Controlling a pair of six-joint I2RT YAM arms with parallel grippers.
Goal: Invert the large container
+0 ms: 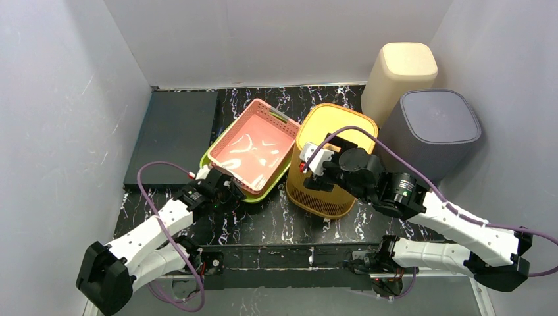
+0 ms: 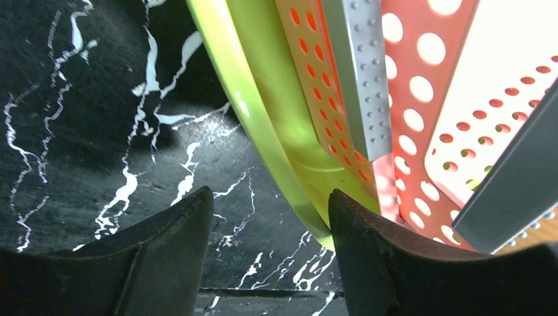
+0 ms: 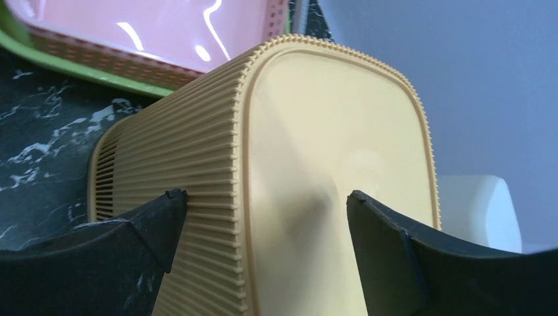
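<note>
Yellow container (image 3: 197, 164): ribbed walls, smooth rounded-square face.
Right end effector (image 3: 264, 196): released, straddling its edge.
Left end effector (image 2: 268, 196): partly closed beside perforated basket (image 2: 403, 141).

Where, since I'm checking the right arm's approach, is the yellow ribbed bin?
In the top view, the yellow ribbed bin stands mid-table, just right of the pink basket and left of the grey bin.
</note>
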